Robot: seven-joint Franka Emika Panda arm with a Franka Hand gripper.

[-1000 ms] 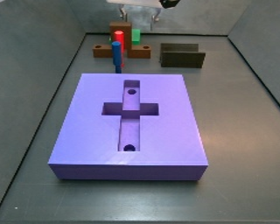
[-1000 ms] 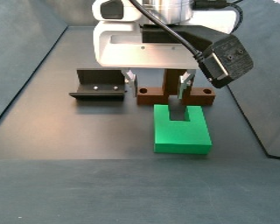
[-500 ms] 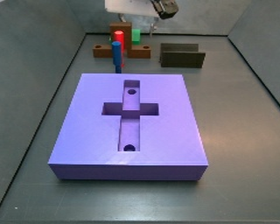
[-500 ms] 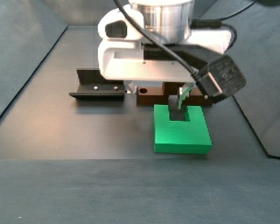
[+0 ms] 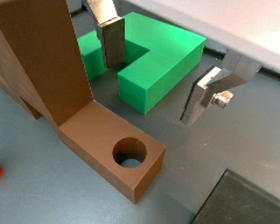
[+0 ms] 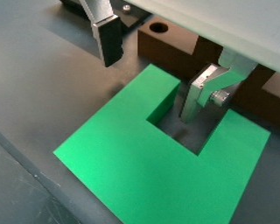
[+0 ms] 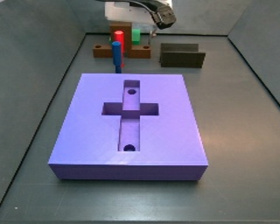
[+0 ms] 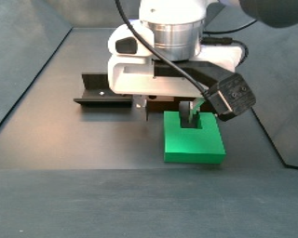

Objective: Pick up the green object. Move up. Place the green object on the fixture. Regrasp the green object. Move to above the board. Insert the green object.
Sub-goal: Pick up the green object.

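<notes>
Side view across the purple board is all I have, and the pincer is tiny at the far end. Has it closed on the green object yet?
Observer: No. In a wrist view the pincer is open, straddling one prong of the green object.
Operator: Where exactly are the fingers?
Observer: One finger is down in the notch; its partner is outside that prong.
Operator: Is the fixture free?
Observer: Yes. In a side view the fixture has nothing on it.
</notes>
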